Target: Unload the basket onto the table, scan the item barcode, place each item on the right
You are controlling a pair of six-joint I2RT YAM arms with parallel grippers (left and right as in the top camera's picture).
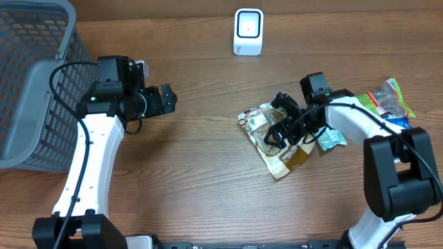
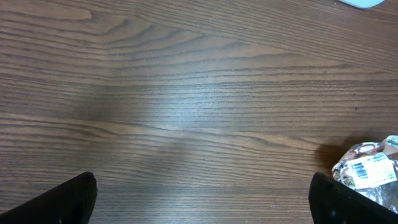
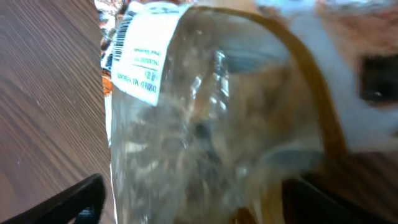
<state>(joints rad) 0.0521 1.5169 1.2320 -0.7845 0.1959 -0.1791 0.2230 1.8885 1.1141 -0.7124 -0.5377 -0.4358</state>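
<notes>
Clear labelled pouch [image 3: 205, 124], brownish contents

surface: wooden table [image 1: 208, 159] | on it: grey basket [image 1: 28, 83]; white scanner [image 1: 248, 32]; clear packet [image 1: 280, 158]; teal packet [image 1: 333, 140]; green packet [image 1: 389, 95]

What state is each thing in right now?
Left gripper: open, empty.
Right gripper: open, jaws straddling the snack bag.
Snack bag: lying on the table, label up.
Scanner: standing at the far edge.
Packets: lying beside the right arm.
</notes>
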